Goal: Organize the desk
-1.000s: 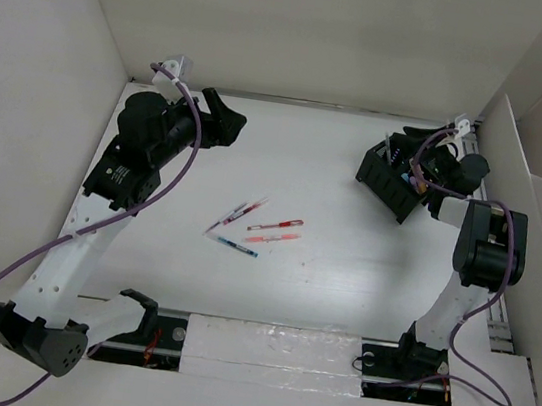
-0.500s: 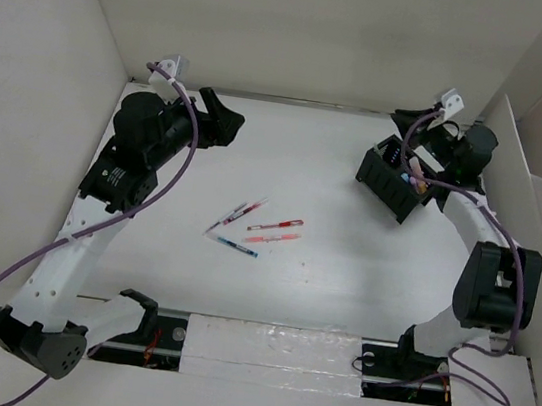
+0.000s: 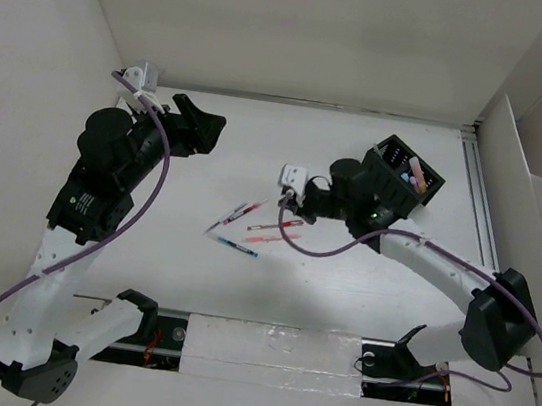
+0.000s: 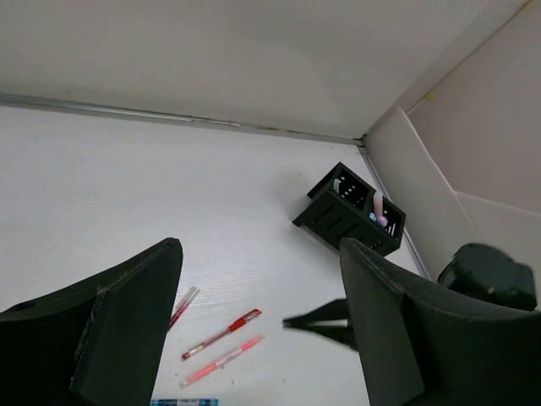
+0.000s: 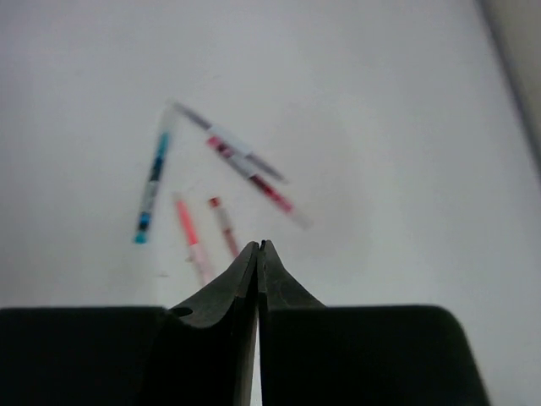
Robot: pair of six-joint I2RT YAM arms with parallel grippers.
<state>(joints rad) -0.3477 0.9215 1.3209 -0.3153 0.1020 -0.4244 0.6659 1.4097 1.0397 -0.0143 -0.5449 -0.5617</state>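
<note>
The white desk (image 3: 340,284) carries several pens in its middle: a red pen (image 3: 276,225), a pink pen (image 3: 271,236), a blue pen (image 3: 235,246) and a crossed pair (image 3: 237,213). My right gripper (image 3: 298,205) is shut and empty, hovering just right of the red pen. In the right wrist view its closed tips (image 5: 258,246) sit above the red pen (image 5: 224,228) and pink pen (image 5: 190,238). My left gripper (image 3: 202,125) is open and empty at the back left; in its wrist view (image 4: 260,247) it looks down on the pens (image 4: 221,333).
A black slotted organizer (image 3: 404,171) stands at the back right with a few items in it; it also shows in the left wrist view (image 4: 351,209). White panel walls (image 3: 36,79) border the desk. A metal rail (image 3: 480,207) runs along the right edge.
My right arm swung from over the organizer at the back right to the middle, beside the pens. My left arm drew back a little to the left. The pens have not moved.
</note>
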